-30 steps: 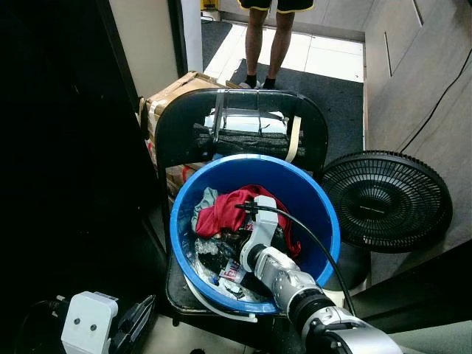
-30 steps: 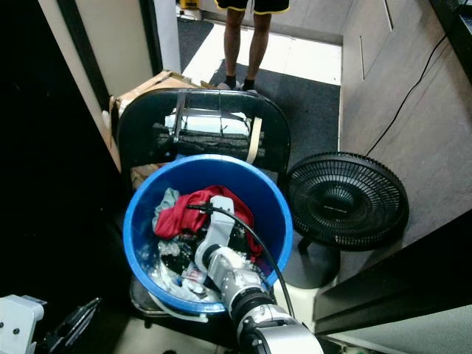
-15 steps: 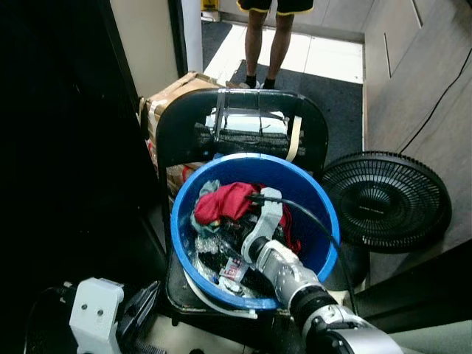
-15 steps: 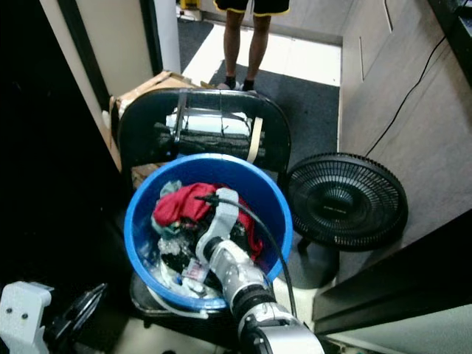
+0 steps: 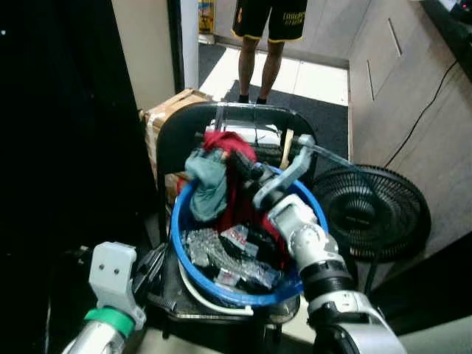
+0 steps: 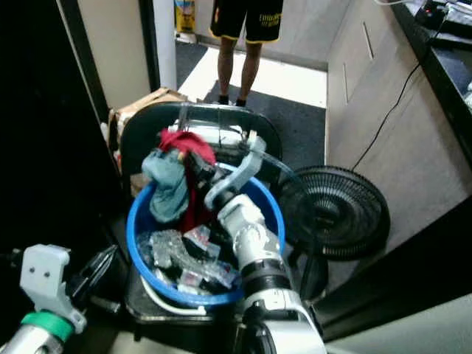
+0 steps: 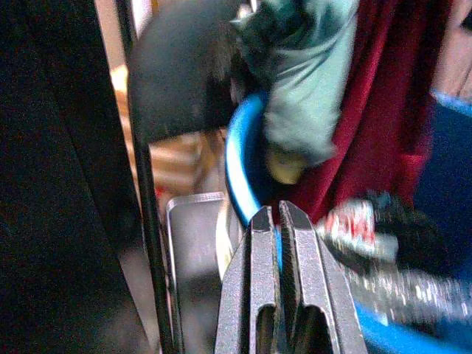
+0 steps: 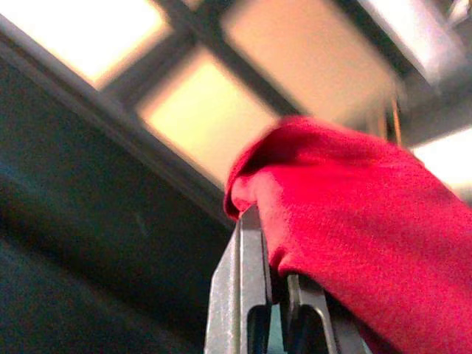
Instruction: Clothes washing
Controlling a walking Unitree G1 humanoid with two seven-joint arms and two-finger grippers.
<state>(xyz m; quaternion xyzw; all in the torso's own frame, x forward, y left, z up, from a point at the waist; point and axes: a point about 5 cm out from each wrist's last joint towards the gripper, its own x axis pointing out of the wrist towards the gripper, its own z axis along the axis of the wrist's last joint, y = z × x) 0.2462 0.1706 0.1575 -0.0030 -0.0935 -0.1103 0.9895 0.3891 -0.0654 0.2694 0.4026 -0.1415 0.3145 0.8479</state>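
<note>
Clothes are hanging in a bunch above a blue bucket (image 5: 184, 243) that is sitting on a black chair (image 5: 177, 125). The right claw (image 5: 247, 168) is holding the bunch up over the bucket's far rim, its two grey metal fingers pinching a red garment (image 8: 354, 221), as the right wrist view is showing close up. A pale green garment (image 5: 210, 188) is dangling beside the red one, on the robot's left, with its lower end reaching down into the bucket. Crumpled clear plastic, with some red and white print, is lying in the bottom of the bucket. The left claw (image 7: 279, 221) is hovering low, near the bucket's near left rim, with its fingers pressed together and holding nothing. A black fan (image 5: 372, 214) is standing on the floor just right of the chair. A person (image 5: 269, 29) in dark shorts is standing in the doorway beyond.
</note>
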